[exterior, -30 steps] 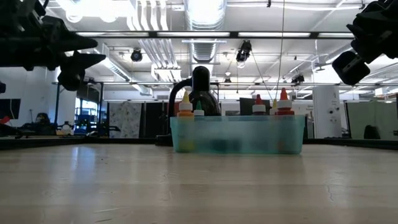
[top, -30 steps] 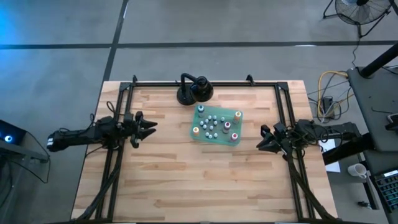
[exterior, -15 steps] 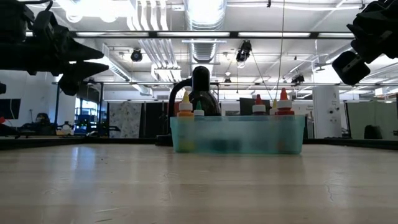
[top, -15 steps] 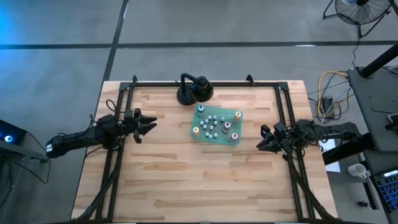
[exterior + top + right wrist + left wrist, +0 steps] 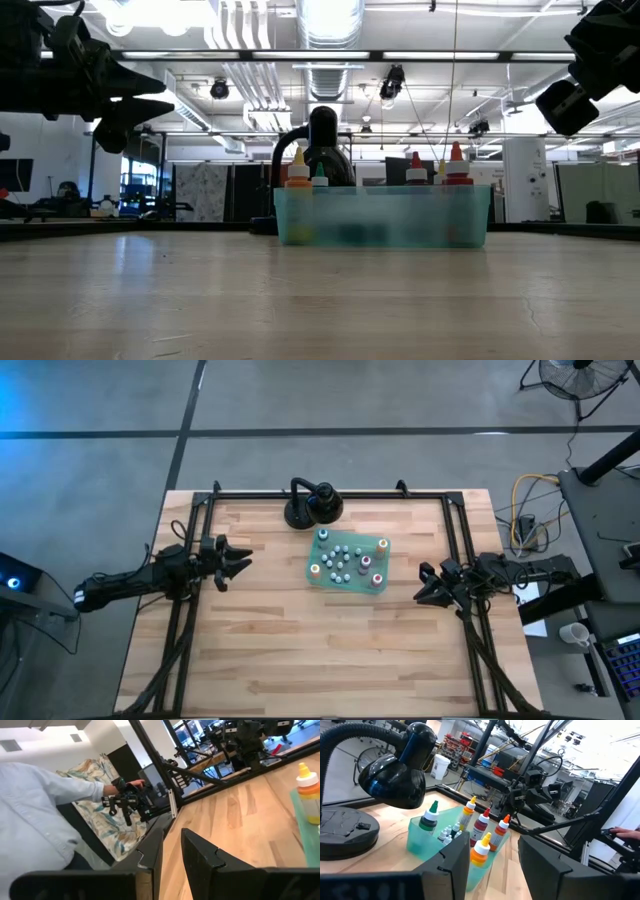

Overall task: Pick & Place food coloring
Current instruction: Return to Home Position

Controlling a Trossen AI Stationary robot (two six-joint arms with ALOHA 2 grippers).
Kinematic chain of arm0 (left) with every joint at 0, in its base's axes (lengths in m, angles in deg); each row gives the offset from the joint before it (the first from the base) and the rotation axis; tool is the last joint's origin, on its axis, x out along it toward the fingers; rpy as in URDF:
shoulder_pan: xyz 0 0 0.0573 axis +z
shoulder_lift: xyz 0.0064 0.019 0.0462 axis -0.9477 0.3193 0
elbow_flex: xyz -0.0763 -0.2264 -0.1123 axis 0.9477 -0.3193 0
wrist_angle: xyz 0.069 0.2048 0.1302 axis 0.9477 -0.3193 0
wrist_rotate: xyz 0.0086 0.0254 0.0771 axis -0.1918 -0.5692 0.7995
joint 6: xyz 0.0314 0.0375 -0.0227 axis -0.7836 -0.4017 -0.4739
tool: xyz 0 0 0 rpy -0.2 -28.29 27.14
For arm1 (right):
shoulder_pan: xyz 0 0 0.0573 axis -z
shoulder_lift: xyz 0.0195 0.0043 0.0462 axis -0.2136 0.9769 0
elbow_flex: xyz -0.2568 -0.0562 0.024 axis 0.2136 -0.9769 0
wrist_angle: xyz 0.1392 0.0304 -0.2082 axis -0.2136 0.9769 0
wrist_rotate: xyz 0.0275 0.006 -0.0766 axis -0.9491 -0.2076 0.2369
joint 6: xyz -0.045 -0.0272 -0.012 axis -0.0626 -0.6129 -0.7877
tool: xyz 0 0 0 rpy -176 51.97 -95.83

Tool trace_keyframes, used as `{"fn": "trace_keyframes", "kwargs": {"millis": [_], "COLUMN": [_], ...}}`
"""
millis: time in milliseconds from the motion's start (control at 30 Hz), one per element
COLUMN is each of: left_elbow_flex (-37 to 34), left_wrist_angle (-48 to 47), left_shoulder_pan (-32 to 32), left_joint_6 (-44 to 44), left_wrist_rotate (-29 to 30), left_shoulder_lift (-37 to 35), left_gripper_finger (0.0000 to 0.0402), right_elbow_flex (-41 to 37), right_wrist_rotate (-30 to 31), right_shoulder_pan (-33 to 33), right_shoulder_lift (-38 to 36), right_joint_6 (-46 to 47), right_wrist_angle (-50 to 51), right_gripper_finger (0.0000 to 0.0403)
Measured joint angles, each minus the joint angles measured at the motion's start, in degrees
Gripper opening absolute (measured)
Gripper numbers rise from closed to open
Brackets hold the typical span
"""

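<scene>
Food coloring bottles (image 5: 346, 560) all stand upright in the translucent green bin (image 5: 309, 573), a little far of the worktop's (image 5: 300, 650) middle and just near of the black desk lamp (image 5: 315, 503). We see none lying loose on the wood.

Over the last second the left arm (image 5: 130, 582) has swung a little. Its rear end has dropped toward the near-left, so it now lies at a slant, and its hand has crept slightly farther away. The right arm (image 5: 520, 572), the bin and the bottles have not shifted. We take this to mean the sorting is finished and the arms are settling into rest, with the left arm about there.

Both arms reach in from opposite sides of the worktop and point toward the bin, well apart from it. In the low view both hands ride high above the wood.

The left hand (image 5: 240, 563) sits near the left rail with its fingers (image 5: 452, 865) partly open and nothing between them. The right hand (image 5: 422, 585) waits near the right rail. Its fingers (image 5: 150, 855) leave only a narrow gap, and it is empty too.
</scene>
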Motion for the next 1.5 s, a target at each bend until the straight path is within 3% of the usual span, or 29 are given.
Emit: {"fn": "trace_keyframes", "kwargs": {"millis": [933, 1133, 1500], "left_elbow_flex": [0.07, 0.12, 0.2], "left_wrist_angle": [-0.02, -0.02, -0.02], "left_shoulder_pan": [-0.88, -0.88, -0.88], "left_joint_6": [0.0, 0.0, 0.0], "left_wrist_rotate": [-0.04, -0.04, -0.02], "left_shoulder_lift": [1.7, 1.7, 1.73], "left_gripper_finger": [0.014, 0.014, 0.014], "right_elbow_flex": [0.0, 0.0, 0.0], "right_wrist_rotate": [0.05, -3.28, -3.16], "right_shoulder_pan": [-1.78, -1.76, -1.93], "right_shoulder_lift": [0.0, 0.0, 0.0], "right_joint_6": [-0.02, 3.08, 4.72], "right_wrist_angle": [0.02, -0.13, -0.13], "right_gripper_finger": [0.0063, 0.0063, 0.0063]}}
